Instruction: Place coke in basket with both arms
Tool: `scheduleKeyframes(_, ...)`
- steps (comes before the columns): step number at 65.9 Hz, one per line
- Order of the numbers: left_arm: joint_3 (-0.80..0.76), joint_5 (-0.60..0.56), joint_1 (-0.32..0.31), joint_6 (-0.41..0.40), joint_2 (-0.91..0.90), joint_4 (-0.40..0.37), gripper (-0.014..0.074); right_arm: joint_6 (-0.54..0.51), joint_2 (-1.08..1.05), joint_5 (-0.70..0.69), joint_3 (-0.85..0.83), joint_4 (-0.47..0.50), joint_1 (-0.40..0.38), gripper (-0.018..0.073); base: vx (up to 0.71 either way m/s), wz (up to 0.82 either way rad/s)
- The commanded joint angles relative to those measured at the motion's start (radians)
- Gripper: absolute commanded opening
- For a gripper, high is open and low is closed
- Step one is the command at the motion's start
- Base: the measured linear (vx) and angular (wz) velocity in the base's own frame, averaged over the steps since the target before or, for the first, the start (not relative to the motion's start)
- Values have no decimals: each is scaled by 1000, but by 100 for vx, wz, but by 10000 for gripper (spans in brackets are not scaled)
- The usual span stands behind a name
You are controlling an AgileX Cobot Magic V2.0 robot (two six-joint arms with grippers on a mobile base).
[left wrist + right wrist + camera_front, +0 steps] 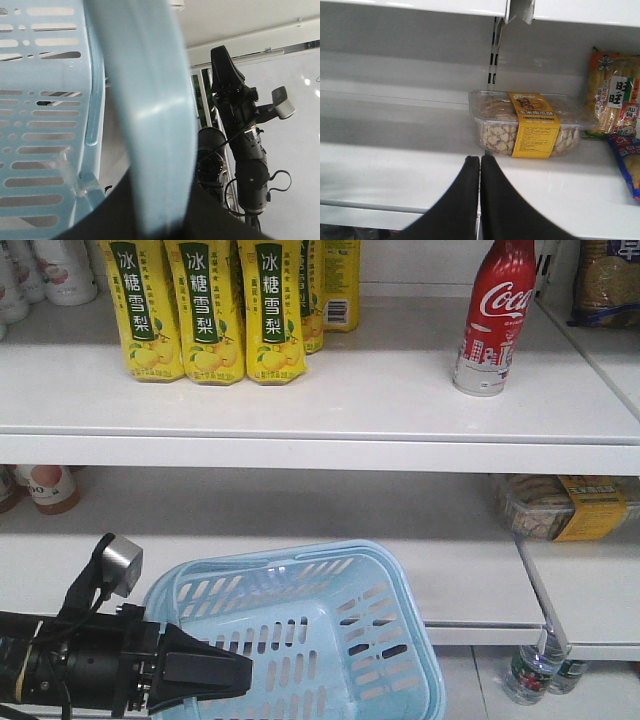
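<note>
Coke [495, 320] stands untouched on the shelf [350, 390]; the left gripper [162, 220] clamps the basket [280, 558] by its handle [150, 125] to hold it ready, freeing the right gripper [480, 160], closed and empty, to fetch.

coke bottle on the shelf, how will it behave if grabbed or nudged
Likely tippy: the coke bottle is tall and slim on a narrow base. Its glossy skin may slip in a grip. Round-bodied, it would probably roll on its side.

the coke [495, 315] stands on the upper shelf [350, 400] right of the drink packs [215, 310], the basket [300, 630] well below it.
</note>
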Motion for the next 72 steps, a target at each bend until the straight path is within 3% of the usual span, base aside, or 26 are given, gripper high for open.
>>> scheduleKeyframes(1,-18,-204,-6,10,-33,-74,-6,-10,-12,-71,7,-1,-4,-2,3,0)
scheduleKeyframes(72,-18,-204,-6,10,-33,-74,-6,-10,-12,-70,7,-1,-4,-2,1,0)
